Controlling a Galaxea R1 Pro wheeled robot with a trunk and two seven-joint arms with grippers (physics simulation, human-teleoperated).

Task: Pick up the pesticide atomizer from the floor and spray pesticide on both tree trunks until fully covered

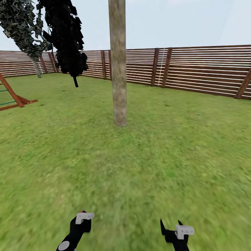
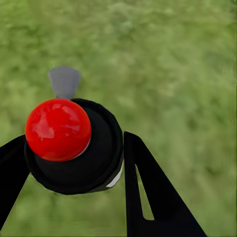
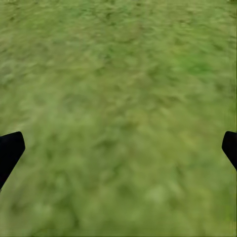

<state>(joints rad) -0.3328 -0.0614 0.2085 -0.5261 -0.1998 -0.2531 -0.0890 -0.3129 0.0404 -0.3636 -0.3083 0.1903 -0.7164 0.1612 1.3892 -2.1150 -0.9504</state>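
Brown slatted fence (image 1: 202,69) around the lawn (image 1: 167,153), red-brown play frame (image 1: 14,97) at left, pale hazy sky (image 1: 181,24).

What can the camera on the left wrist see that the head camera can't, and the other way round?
Left wrist view: the atomizer from above, a black bottle with a red ball top and grey nozzle, held between the left gripper's fingers.

Head view: a pale tree trunk straight ahead, a second pale-trunked tree far left, a black tree, the slat fence, a wooden frame, sky, and the open right gripper.

Both: grass, and the left gripper, which from the head looks like a dark shape with a hint of red.
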